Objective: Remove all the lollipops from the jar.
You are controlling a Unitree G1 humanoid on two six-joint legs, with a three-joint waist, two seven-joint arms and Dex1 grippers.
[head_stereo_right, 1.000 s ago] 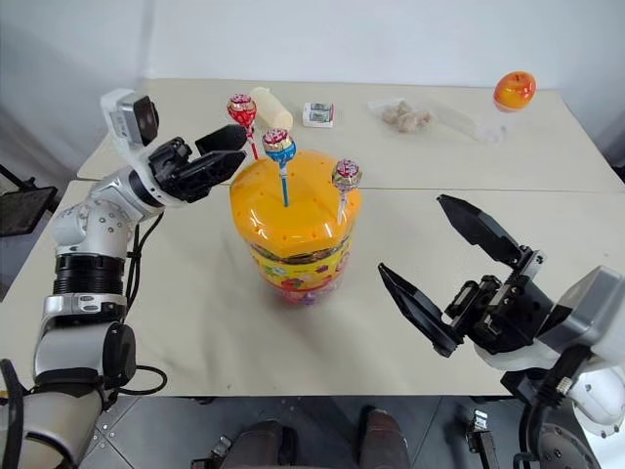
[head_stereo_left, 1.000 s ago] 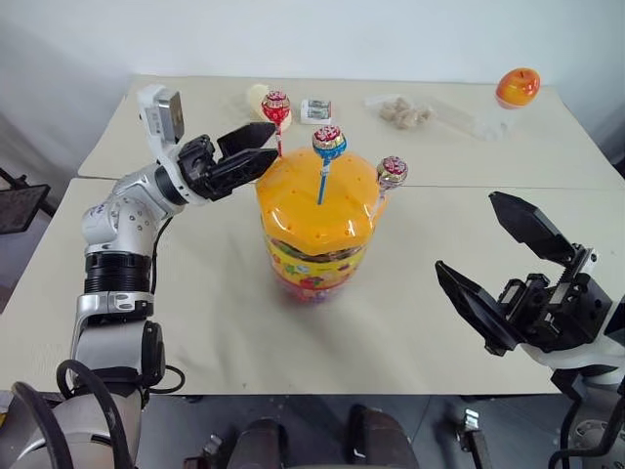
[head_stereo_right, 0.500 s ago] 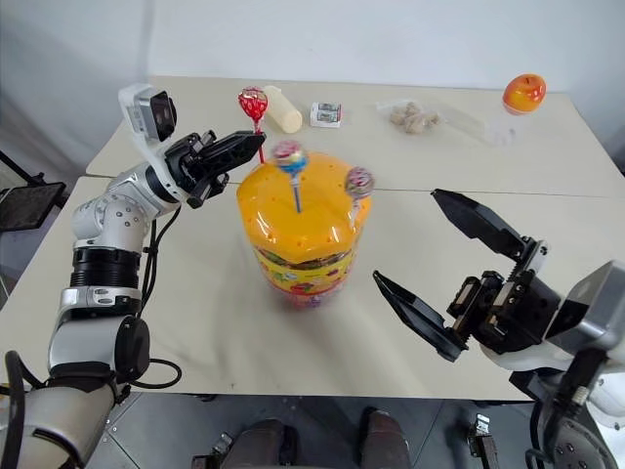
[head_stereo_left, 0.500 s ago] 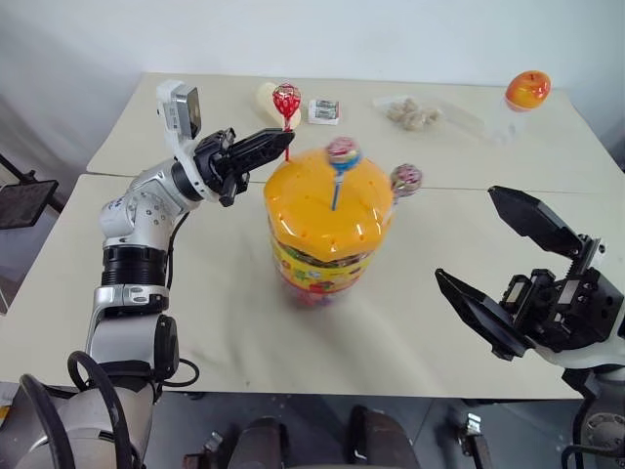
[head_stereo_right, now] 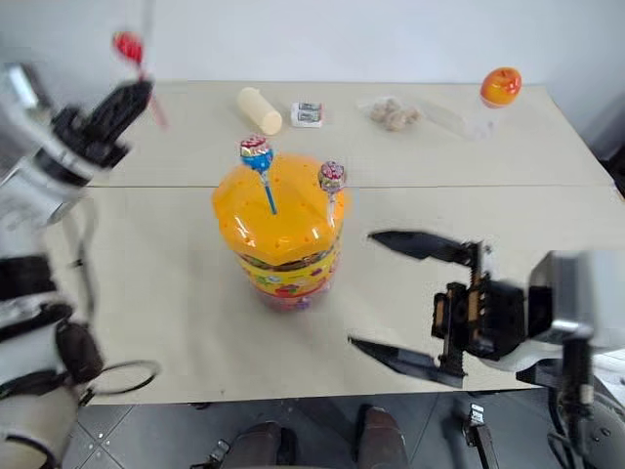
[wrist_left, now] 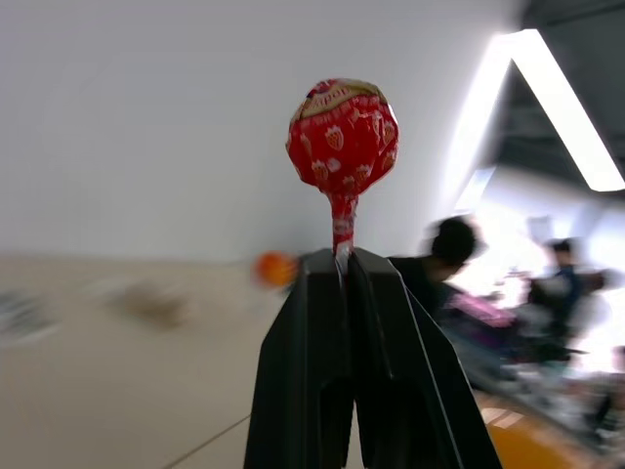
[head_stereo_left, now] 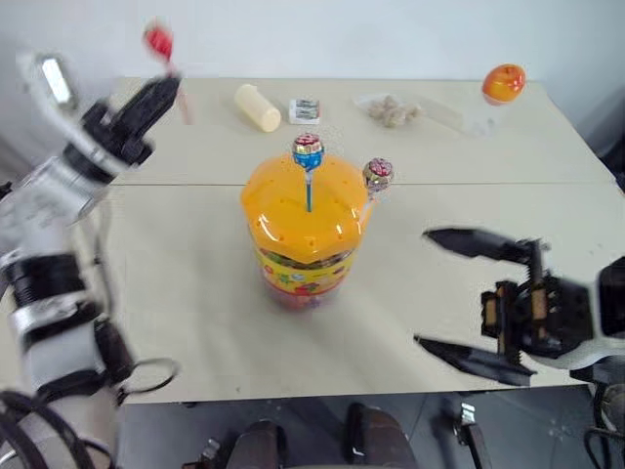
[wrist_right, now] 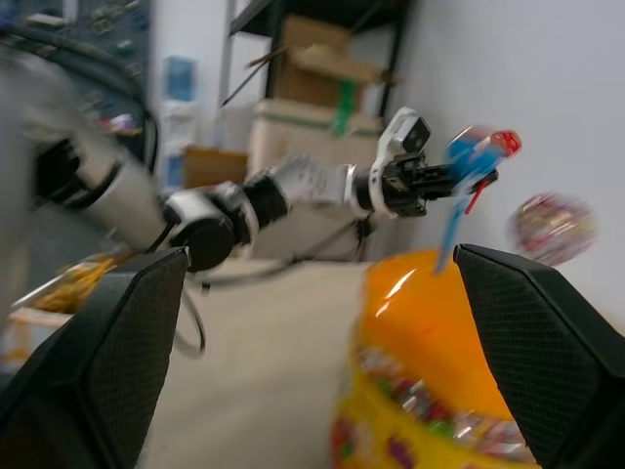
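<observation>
- Red lollipop (wrist_left: 342,137): light, stick thin; left gripper (wrist_left: 344,256) clamped on stick just under the candy.
- Blue lollipop (head_stereo_left: 307,153), white lollipop (head_stereo_left: 378,174): upright in jar (head_stereo_left: 305,230) lid; take by stick.
- Right gripper (head_stereo_left: 467,298): jaws wide, empty.

Two black fingers (wrist_right: 93,362) of the right hand (wrist_right: 322,362) stand wide apart, framing the jar (wrist_right: 430,371) with its orange lid. A blue lollipop (wrist_right: 469,166) and a white lollipop (wrist_right: 547,227) stick up from the lid. Beyond, the left hand (wrist_right: 467,181) reaches in over the tabletop (wrist_right: 264,362), with shelves and boxes (wrist_right: 312,117) behind it.
</observation>
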